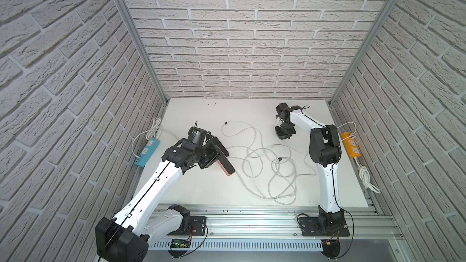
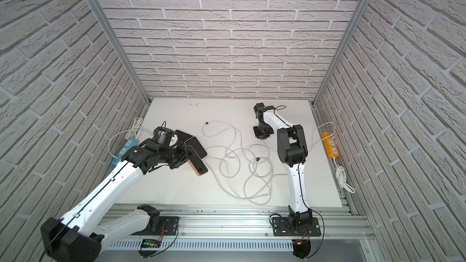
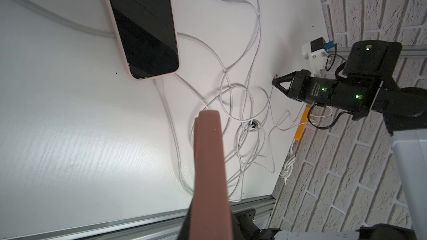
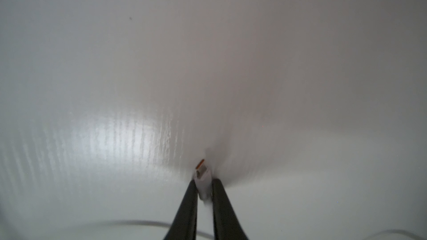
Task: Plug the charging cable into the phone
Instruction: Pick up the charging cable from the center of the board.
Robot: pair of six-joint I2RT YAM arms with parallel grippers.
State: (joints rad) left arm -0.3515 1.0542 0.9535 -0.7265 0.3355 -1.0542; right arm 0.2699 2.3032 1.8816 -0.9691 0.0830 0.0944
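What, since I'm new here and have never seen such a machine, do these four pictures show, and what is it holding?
These are two white-and-black robot arms fixed at the near edge of a white table, each ending in a two-fingered gripper. Two pictures look down from overhead, from one twin-lens camera; the other two come from a camera on each arm's wrist. The left gripper is shut on a phone in a salmon-pink case, seen edge-on in the left wrist view. The right gripper is shut on the white plug of a charging cable. On the table lie tangled white cables and a second phone, dark screen up. A blue power strip and an orange power strip sit by the side walls.
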